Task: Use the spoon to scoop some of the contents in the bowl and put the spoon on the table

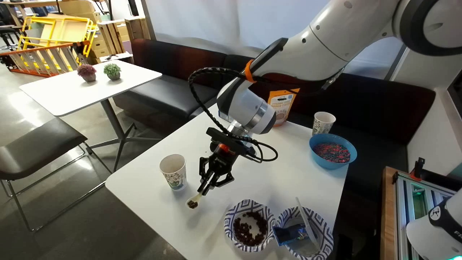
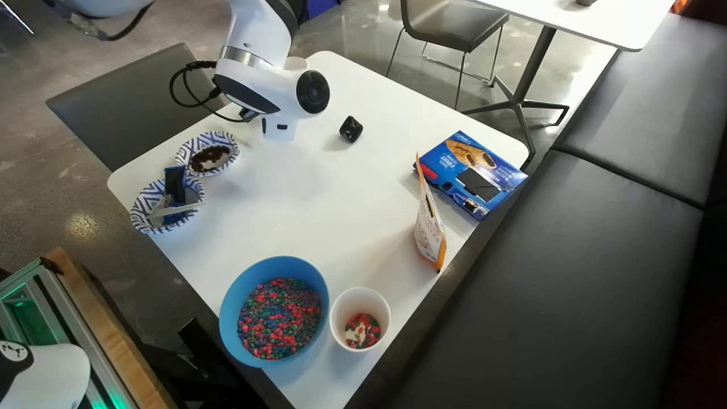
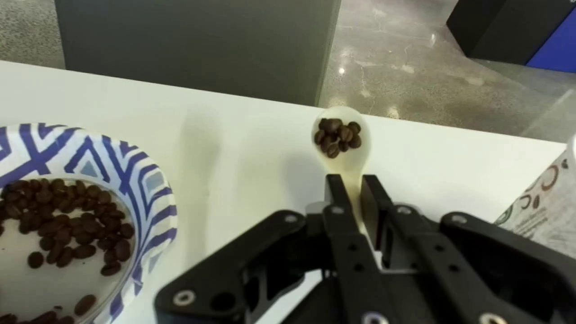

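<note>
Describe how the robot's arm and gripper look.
The arm is white with black caps, a silver band, an orange strap and a looping black braided cable. The gripper is black, with slim fingers and jointed links dotted with silvery screws.

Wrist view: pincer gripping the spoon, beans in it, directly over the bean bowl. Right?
The location is wrong: the wrist view shows the spoon off to the side of the bean bowl, over the white table between that bowl and the paper cup. The pincer does grip the spoon, which carries beans.
</note>
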Robot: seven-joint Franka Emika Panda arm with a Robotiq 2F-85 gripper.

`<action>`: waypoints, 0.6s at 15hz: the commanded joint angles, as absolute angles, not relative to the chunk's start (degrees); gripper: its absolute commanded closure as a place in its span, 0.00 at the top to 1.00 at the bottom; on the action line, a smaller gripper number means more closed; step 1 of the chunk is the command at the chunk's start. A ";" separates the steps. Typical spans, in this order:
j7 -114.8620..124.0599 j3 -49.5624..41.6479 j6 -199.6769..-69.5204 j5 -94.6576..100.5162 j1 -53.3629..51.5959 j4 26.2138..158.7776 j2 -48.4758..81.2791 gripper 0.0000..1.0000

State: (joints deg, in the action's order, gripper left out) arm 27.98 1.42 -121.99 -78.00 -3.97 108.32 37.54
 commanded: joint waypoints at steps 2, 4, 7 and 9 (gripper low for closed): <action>28.96 2.05 -124.84 -81.86 -4.73 103.40 42.81 0.03; 28.85 2.35 -125.00 -83.05 -4.57 101.98 44.42 0.03; 28.91 2.38 -125.33 -84.25 -4.70 100.47 46.28 0.03; 28.98 2.25 -125.80 -84.45 -4.93 99.77 47.24 0.03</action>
State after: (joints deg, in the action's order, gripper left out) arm 28.19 2.04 -123.68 -82.70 -4.26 102.04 44.84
